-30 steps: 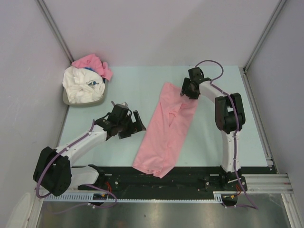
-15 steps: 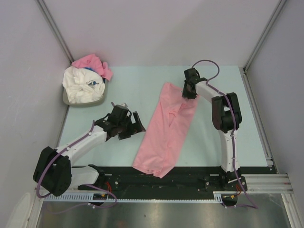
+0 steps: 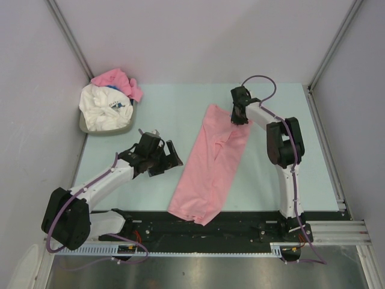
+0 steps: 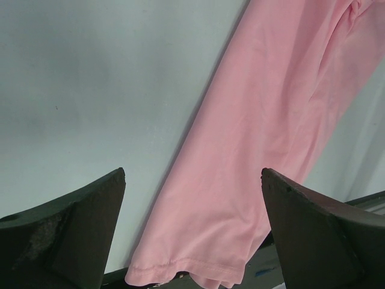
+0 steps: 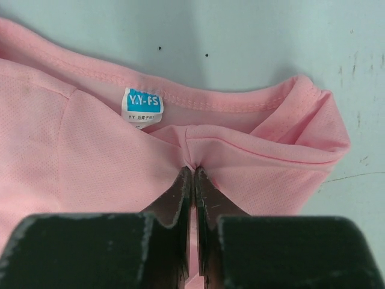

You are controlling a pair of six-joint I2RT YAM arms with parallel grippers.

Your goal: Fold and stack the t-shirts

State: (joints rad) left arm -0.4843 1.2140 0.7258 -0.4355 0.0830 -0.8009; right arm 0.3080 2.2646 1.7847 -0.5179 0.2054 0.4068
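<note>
A light-pink t-shirt (image 3: 212,162) lies folded lengthwise in a long strip across the table, its hem at the near edge. My right gripper (image 3: 240,118) is at its far end, shut on a pinch of the pink cloth (image 5: 192,165) just below the collar and its blue label (image 5: 143,103). My left gripper (image 3: 169,160) hovers open just left of the strip's middle, and the shirt's hem (image 4: 198,265) shows between its two dark fingers (image 4: 78,235). More t-shirts, a white one (image 3: 103,111) with a blue print and a pink one (image 3: 115,79), lie bunched in a bin.
The grey bin (image 3: 105,129) stands at the table's far left corner. A black rail (image 3: 240,224) with the arm bases runs along the near edge. Metal frame posts (image 3: 328,57) rise at the back corners.
The right gripper's jaws have closed from wide apart onto the shirt's cloth by the collar, after shifting slightly left. The left arm has barely moved.
</note>
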